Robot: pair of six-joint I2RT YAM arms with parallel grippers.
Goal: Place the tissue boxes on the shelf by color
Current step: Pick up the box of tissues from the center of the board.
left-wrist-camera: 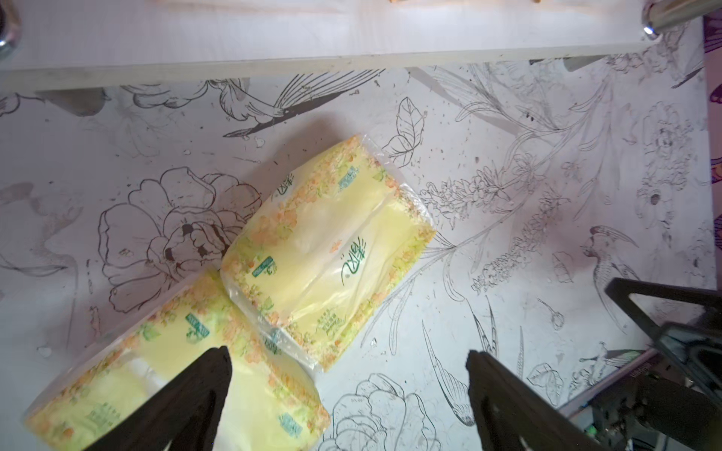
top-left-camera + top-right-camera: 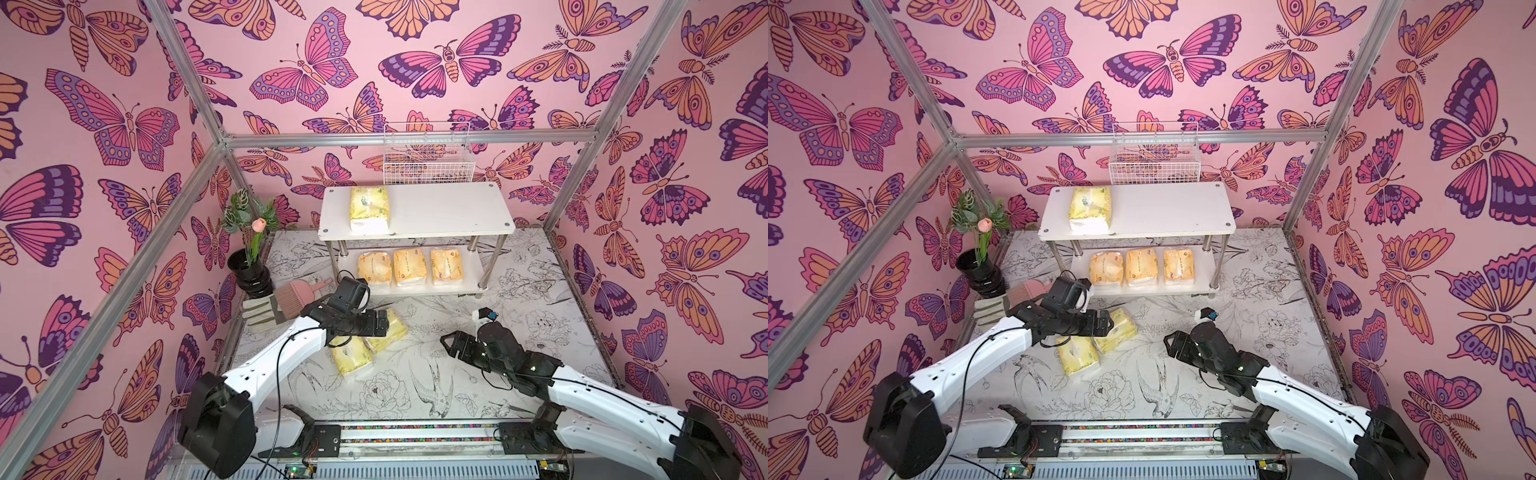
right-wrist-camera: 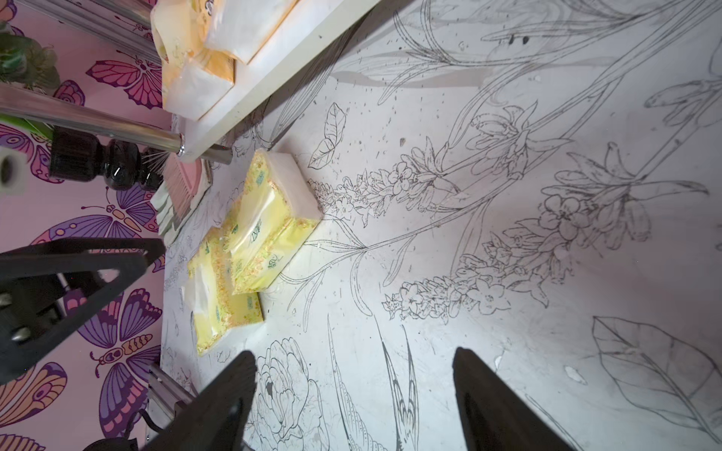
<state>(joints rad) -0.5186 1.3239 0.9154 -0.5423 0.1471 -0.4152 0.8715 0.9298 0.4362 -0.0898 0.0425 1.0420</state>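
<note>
Over two yellow packs on the table, left gripper held wide, right gripper spread wide nearby.

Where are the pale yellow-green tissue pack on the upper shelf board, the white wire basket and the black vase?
Pale yellow-green tissue pack (image 2: 369, 203): in a top view, upper face.
White wire basket (image 2: 428, 172): in a top view, front mesh.
Black vase (image 2: 250, 279): in a top view, side wall.

Item: two robot arms.
- left arm, right arm: white moulded link shells with small dark screws, black joint housings and wrists, a thin black cable along each.
- left pincer, right pincer: matte black fingers with triangular cut-outs.
</note>
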